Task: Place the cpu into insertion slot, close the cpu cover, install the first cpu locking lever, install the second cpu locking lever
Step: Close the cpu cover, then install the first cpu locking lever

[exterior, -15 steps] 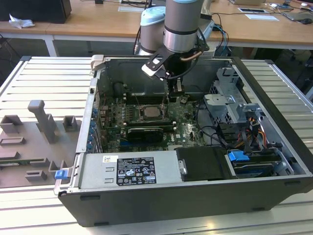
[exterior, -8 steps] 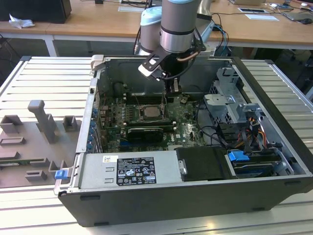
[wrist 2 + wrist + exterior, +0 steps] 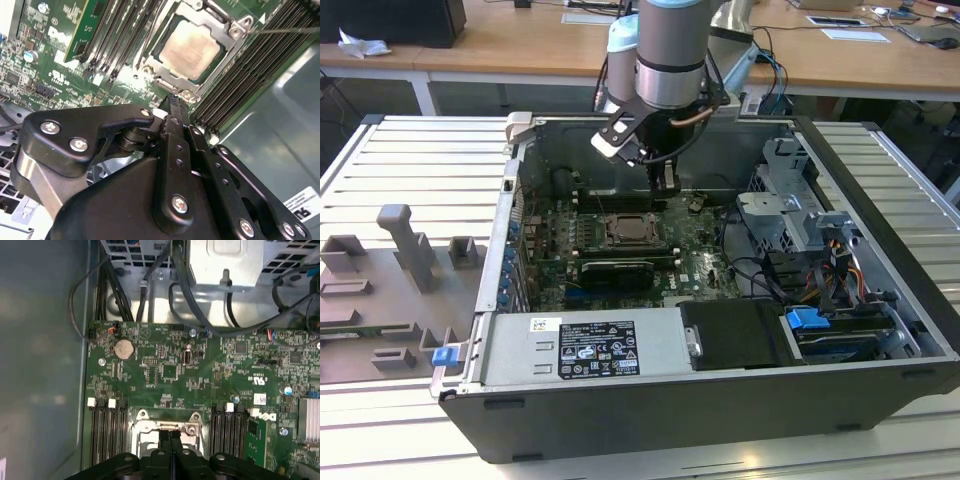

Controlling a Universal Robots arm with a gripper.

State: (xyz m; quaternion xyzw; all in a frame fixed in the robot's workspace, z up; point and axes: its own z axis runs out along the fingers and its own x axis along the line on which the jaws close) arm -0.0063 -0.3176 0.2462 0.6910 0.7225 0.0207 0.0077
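Chip [image 3: 190, 50] seated in socket [image 3: 201, 79]; cover [image 3: 161, 71] lies flat around it, looks closed; lever rod [image 3: 285, 30] beside socket seems unlatched, so both levers likely left; tool [image 3: 172, 100] near socket edge, pinched together, empty.

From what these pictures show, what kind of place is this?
Probably a robotics lab or workshop: a robot arm reaches into an opened computer case on a slatted metal table, and office desks stand behind.
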